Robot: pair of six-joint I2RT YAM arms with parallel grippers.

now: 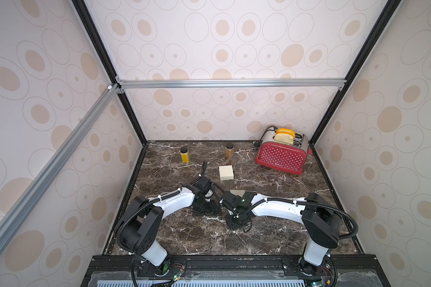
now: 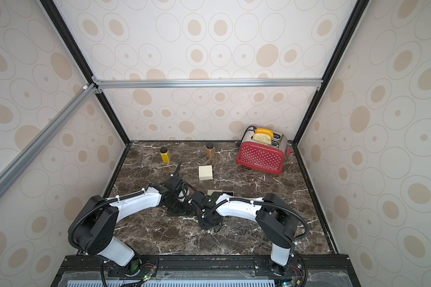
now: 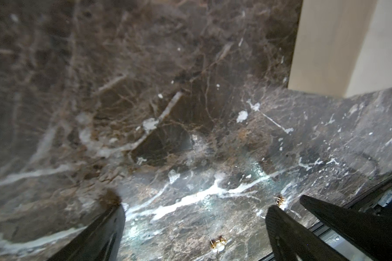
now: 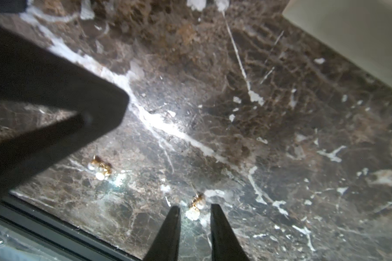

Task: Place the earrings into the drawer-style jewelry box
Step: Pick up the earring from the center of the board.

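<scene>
Both arms reach in from the near edge of the table (image 1: 271,231) and meet over its middle, wrists bent down.

Left gripper (image 3: 195,205): jaws wide apart, holding nothing, hanging over the marble. One earring (image 3: 217,243) lies loose on the table. In the left wrist view it sits between the two fingers, with no contact visible.

Right gripper (image 4: 195,211): jaws a narrow gap apart, tips low over the table. The other earring (image 4: 196,206) lies right at the tips, in line with the gap. Can't tell if a finger touches it; it doesn't look clamped.

Both are gold with pale beads, near each other but apart, on bare marble and not in the box. They are too small to pick out in the top views.

Just past the right forearm is a flat beige-and-dark tray (image 2: 228,193), partly hidden. Can't tell what it is.

Farther back the cream box (image 1: 226,172) stands alone, top closed.

Near the far edge are a yellow jar (image 1: 185,154) toward the left and a brown jar (image 1: 229,150) mid-edge, both with dark lids.

In the far right corner is a red toaster (image 1: 280,157) with bread (image 1: 284,136) sticking up from the slots.
</scene>
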